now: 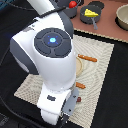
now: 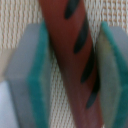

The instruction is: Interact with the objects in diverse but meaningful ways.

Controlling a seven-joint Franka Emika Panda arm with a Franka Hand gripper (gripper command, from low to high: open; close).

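Note:
In the wrist view the thin brown sausage (image 2: 70, 60), marked with dark stripes, runs slantwise between my two teal-padded fingers (image 2: 37, 75). Both pads are at its sides, and my gripper (image 2: 72, 65) is closing on it, just over the woven mat. From the exterior view the gripper (image 1: 75, 102) is low at the mat's near edge, with a bit of the sausage (image 1: 78, 99) showing beside it. The yellow cheese wedge (image 1: 91, 12) sits on a dark pan at the back. The red tomato (image 1: 73, 4) is further back, partly cut off by the frame.
A beige woven placemat (image 1: 102, 55) covers the dark table. A tan plate (image 1: 83, 67) lies on it, mostly hidden by my arm. Orange-brown sausages rest by the plate. A bowl (image 1: 122, 17) stands at the exterior view's far right.

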